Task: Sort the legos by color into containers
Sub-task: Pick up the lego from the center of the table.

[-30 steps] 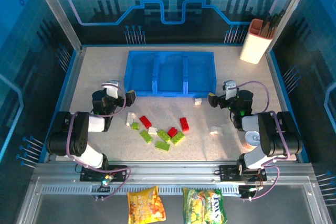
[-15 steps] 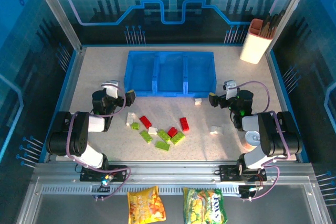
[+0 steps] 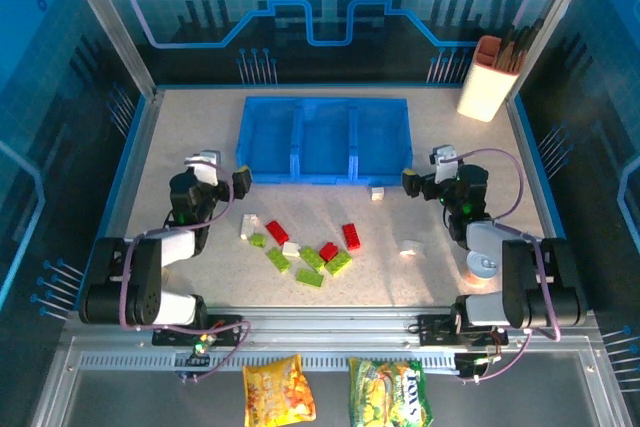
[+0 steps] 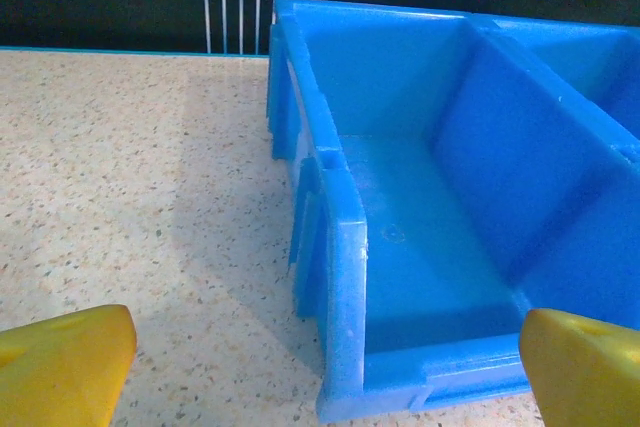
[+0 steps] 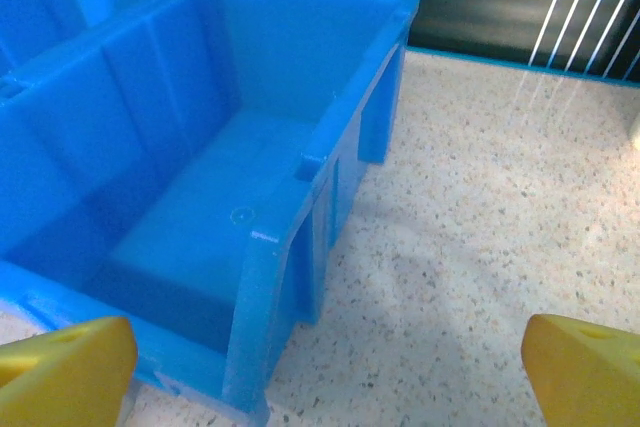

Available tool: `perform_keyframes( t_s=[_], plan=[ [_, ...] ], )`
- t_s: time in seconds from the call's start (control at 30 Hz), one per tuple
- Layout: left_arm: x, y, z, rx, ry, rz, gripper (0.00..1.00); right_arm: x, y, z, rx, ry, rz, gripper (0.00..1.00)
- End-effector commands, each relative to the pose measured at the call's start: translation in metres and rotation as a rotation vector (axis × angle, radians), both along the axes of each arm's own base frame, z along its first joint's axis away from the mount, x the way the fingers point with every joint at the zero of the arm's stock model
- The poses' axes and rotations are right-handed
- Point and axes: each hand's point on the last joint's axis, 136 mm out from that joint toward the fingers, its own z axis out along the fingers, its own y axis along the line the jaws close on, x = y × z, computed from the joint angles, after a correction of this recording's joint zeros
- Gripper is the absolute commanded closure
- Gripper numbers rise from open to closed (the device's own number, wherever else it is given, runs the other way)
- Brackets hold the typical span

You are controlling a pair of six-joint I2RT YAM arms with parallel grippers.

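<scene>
Left gripper (image 3: 224, 173) & right gripper (image 3: 425, 169) are held spread wide, empty, at the tray's (image 3: 325, 103) near corners. Legos (image 3: 308, 259) are scattered at the tray's 6 o'clock. Nearest white brick (image 3: 247, 226) sits approx. 5 o'clock of the left gripper, long axis 12–6.

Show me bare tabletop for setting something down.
Bare: speckled tabletop left of the translucent blue three-compartment tray, and right of it toward the white-and-orange cup. Crowded: the red, green and white bricks in front of the tray.
</scene>
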Motion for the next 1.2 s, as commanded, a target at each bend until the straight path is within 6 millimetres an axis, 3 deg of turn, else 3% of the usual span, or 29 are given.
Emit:
perform_keyframes(
  t_s=[0.0,0.3,0.43,0.77,0.97,1.17],
  plan=[
    [-0.005,0.010,0.004,-0.033,0.047,0.065,0.01,-0.006,0.006,-0.002,-0.008,0.093,-0.005,0.00],
    [-0.025,0.019,0.005,-0.132,0.225,0.169,0.01,-0.033,0.017,0.001,-0.038,0.229,-0.036,0.00],
    [-0.035,0.013,0.006,-0.201,0.323,0.169,0.01,-0.046,0.027,0.005,-0.047,0.287,-0.038,0.00],
    [-0.063,0.010,-0.001,-0.303,0.572,0.245,0.01,-0.080,0.064,0.014,-0.050,0.406,-0.004,0.01],
    [-0.078,-0.004,0.005,-0.344,0.741,0.208,0.01,-0.099,0.087,0.020,-0.068,0.482,0.017,0.02],
    [-0.096,-0.022,0.023,-0.387,0.787,0.116,0.01,-0.116,0.104,0.020,-0.074,0.572,0.007,0.04]
  ],
)
